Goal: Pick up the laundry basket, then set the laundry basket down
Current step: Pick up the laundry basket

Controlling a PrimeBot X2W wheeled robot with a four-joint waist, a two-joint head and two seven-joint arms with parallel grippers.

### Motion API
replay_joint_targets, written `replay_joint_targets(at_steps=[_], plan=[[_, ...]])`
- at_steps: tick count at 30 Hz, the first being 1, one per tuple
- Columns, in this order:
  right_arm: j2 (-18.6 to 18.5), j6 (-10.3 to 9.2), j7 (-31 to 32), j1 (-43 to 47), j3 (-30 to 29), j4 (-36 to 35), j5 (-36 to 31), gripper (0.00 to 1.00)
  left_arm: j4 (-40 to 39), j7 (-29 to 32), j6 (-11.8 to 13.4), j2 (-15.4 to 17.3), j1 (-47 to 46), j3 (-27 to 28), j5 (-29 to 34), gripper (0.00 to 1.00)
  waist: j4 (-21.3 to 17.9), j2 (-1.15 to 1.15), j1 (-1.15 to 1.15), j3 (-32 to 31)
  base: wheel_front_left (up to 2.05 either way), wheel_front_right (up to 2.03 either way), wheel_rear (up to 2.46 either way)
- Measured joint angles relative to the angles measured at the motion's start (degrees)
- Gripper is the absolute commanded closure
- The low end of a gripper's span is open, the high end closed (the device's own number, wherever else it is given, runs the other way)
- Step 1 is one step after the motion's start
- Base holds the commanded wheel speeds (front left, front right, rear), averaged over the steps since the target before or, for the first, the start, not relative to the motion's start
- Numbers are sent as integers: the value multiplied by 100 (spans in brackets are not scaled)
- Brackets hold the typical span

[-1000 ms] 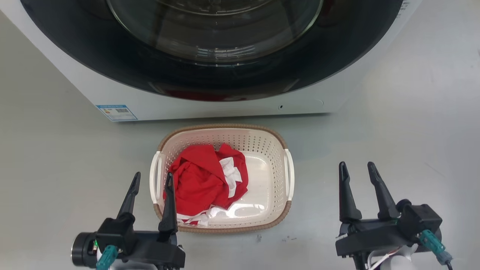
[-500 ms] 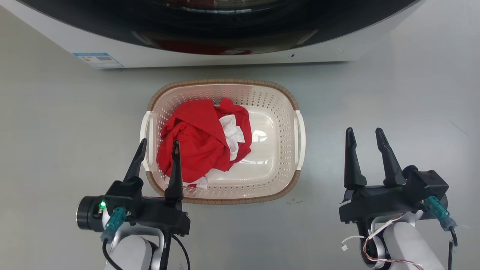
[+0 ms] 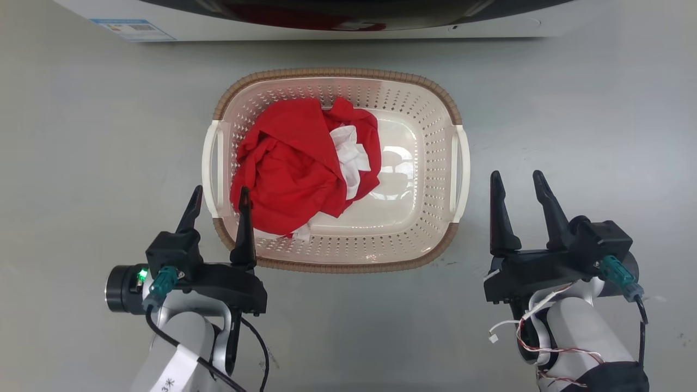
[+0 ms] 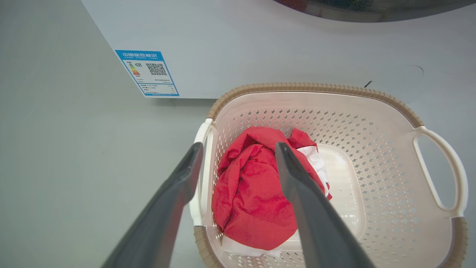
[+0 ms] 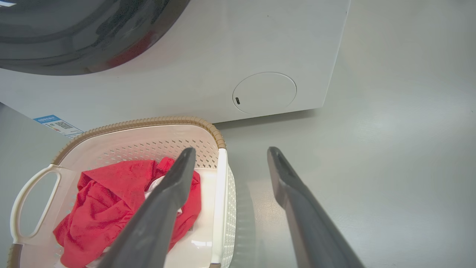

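Overhead, one grey floor spreads to every edge of the head view, bare and wide to the left, right and near sides. One white washer stands along the far edge, its dark round door partly in sight.

One laundry basket sits on the floor just in front of the washer, at the middle of the scene. A narrow strip of floor separates its far brown rim from the washer. It has two white handles, one on its left side and one on its right. Inside lies one crumpled red garment with white patches, heaped toward the left half. The right half of the basket's bottom is bare.

There are two grippers, each with two dark fingers spread apart and grasping nothing. The left gripper is at the basket's near left corner. One finger is outside the left handle and the other is over the red garment. Whether either finger touches the handle cannot be told. The right gripper hangs over bare floor just right of the right handle, apart from it.

One blue-edged label sits low on the washer's left front. One round cover sits low on its right front.
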Motion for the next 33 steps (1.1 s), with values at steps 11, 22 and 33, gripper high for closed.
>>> replay_joint_targets(at_steps=[11,22,33], plan=[[-20,-2,0,-594,233,468,114,0,658,0,-79,-24,-683,103,-2,0,98,0,0,404,0,0,0],[-43,-10,0,-1165,389,808,216,0,1237,0,-99,-36,-1193,272,-10,0,132,0,0,859,0,0,0],[-57,-60,0,-1401,664,1284,439,0,1962,0,-103,-46,-1544,330,-54,0,231,-1,-1,1085,0,0,0]])
